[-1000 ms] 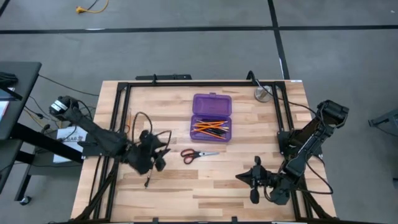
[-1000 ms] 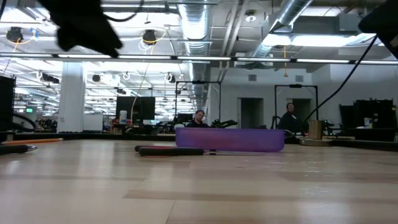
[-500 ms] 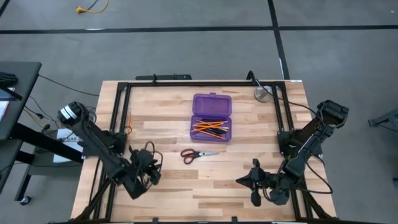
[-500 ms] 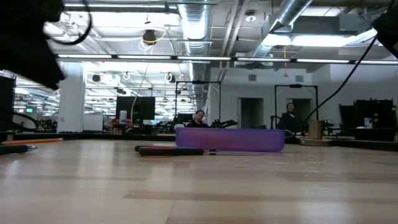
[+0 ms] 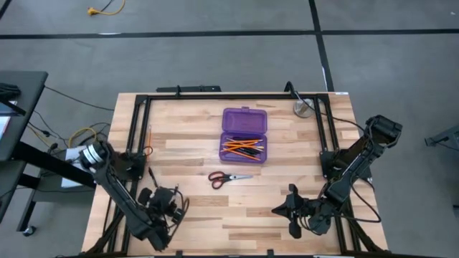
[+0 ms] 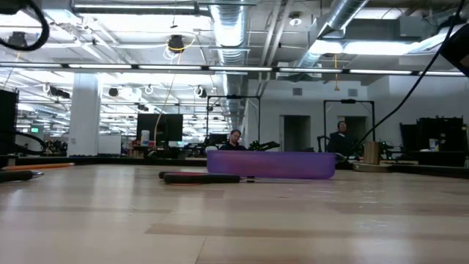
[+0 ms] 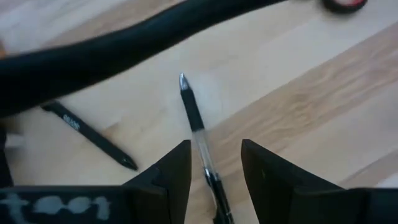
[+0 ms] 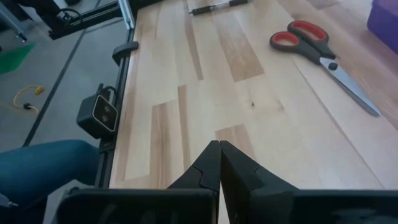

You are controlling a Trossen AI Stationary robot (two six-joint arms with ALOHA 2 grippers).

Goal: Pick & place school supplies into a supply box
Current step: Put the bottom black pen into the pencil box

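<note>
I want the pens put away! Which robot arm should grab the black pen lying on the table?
Probably the left. Its open pincer hangs right over the black pen, a finger on each side. The right pincer is shut near the table's front edge, across from the pen, with the scissors in between.

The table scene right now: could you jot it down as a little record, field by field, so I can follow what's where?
supply box: purple case, lid open, mid-table
inside box: orange pencils and black pens
scissors: red-handled, flat on the wood just outside the box
loose pens: two black pens on the table at the left gripper
left gripper: open, astride one pen
right gripper: shut, empty, waiting at near right edge
metal disc: far right corner
</note>
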